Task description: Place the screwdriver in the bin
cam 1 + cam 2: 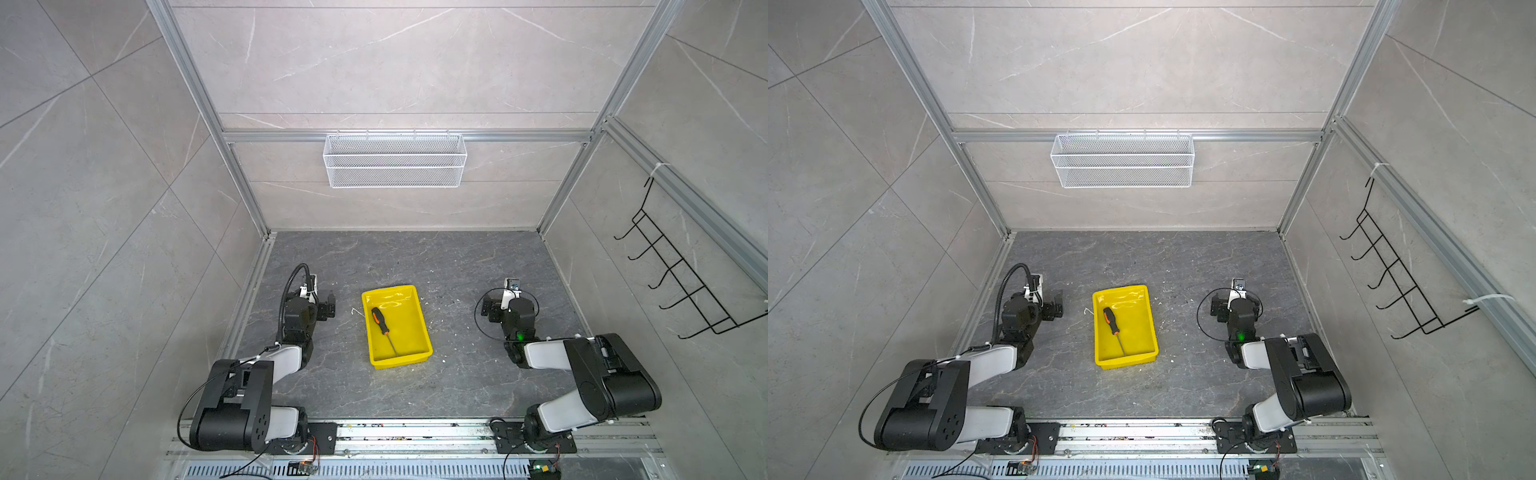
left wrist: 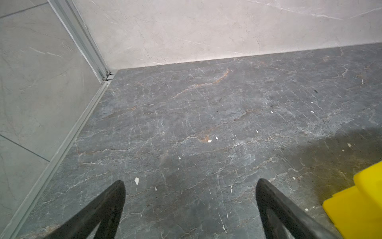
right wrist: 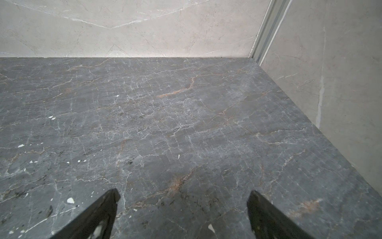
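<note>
The screwdriver [image 1: 383, 325] [image 1: 1114, 325], black-and-orange handle and thin metal shaft, lies diagonally inside the yellow bin [image 1: 419, 320] [image 1: 1148, 320] in the middle of the floor, handle toward the back wall. My left gripper [image 1: 326, 307] [image 1: 1055, 307] [image 2: 190, 186] rests open to the left of the bin, nothing between its fingers; a corner of the bin [image 2: 359, 207] shows in the left wrist view. On the other side of the bin, well apart from it, my right gripper [image 1: 492, 307] [image 1: 1219, 307] [image 3: 183, 195] is open and empty over bare floor.
A white wire mesh basket [image 1: 395, 160] [image 1: 1122, 160] hangs on the back wall. A black wire hook rack [image 1: 681, 270] [image 1: 1399, 270] is on the right wall. Small white chips lie scattered on the dark stone floor [image 1: 457, 374]. Walls enclose three sides.
</note>
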Robot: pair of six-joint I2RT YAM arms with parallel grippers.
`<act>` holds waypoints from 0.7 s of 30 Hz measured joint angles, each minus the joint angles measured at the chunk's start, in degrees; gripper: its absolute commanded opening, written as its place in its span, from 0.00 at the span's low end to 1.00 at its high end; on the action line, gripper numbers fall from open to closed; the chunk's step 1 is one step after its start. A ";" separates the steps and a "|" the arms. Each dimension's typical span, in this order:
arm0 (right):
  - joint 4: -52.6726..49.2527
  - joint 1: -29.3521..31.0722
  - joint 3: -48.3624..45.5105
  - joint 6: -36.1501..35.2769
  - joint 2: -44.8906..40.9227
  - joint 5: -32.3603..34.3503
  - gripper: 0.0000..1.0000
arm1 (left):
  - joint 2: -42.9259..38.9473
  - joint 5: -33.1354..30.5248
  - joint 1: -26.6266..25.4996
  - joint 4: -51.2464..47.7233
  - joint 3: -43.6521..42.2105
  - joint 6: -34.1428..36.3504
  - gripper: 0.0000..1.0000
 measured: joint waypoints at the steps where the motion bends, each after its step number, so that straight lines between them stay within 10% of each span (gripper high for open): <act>1: 0.00 0.00 0.02 0.00 0.00 0.00 1.00 | -0.57 0.28 -0.02 -0.83 0.07 0.00 1.00; 9: 0.00 0.00 0.00 0.00 0.00 -0.02 1.00 | -9.27 1.49 0.20 -6.36 0.00 2.23 1.00; 21: 0.00 0.00 0.00 0.00 0.00 -0.02 0.99 | 5.31 1.22 4.33 5.22 -6.40 -0.28 1.00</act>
